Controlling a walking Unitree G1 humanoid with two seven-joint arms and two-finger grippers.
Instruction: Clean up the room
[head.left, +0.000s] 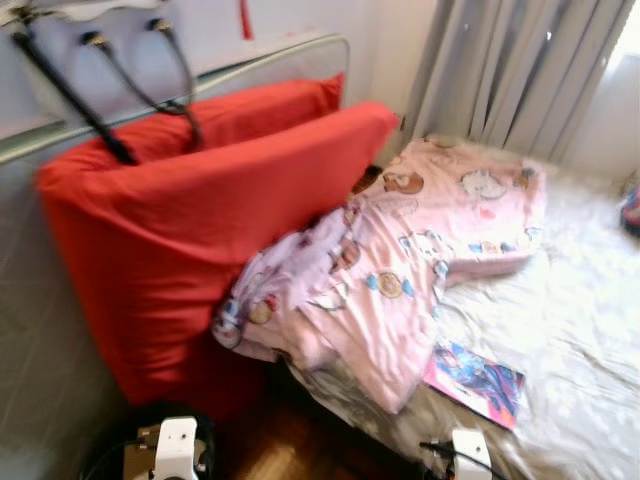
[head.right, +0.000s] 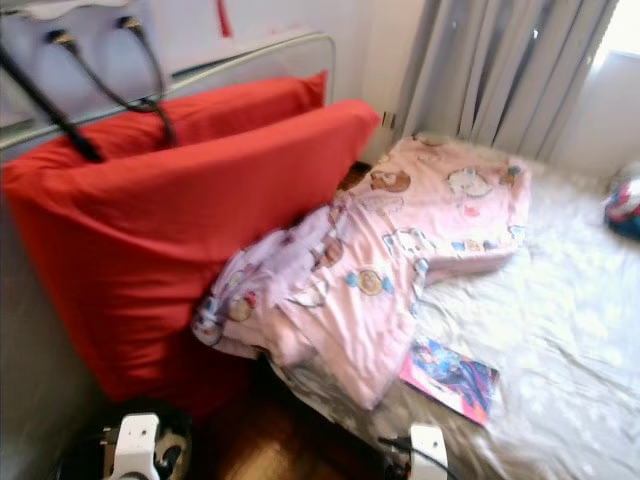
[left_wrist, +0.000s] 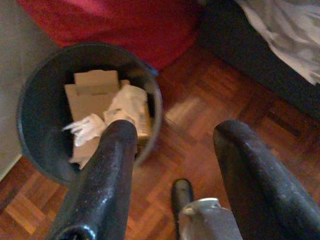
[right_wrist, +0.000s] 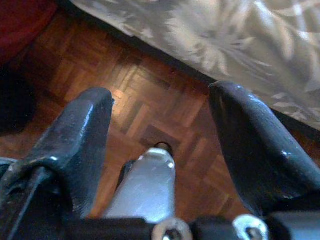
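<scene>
A pink cartoon-print blanket (head.left: 400, 270) lies crumpled across the near corner of the bed and hangs over its edge. A colourful magazine (head.left: 476, 381) lies on the white sheet (head.left: 570, 330) near the bed's edge. Two big red cushions (head.left: 200, 220) lean against the headboard rail on the left. My left gripper (left_wrist: 175, 135) hangs open over the parquet floor, next to a dark bin (left_wrist: 30, 145) holding cardboard and crumpled paper (left_wrist: 125, 102). Low beside the bed, my right gripper (right_wrist: 162, 97) is open too, with nothing in it.
Grey curtains (head.left: 510, 70) hang behind the bed. A colourful round thing (head.right: 625, 210) lies at the bed's far right edge. Black bag straps hang down the wall above the cushions. Parquet floor (right_wrist: 130, 75) runs between the cushions and the bed.
</scene>
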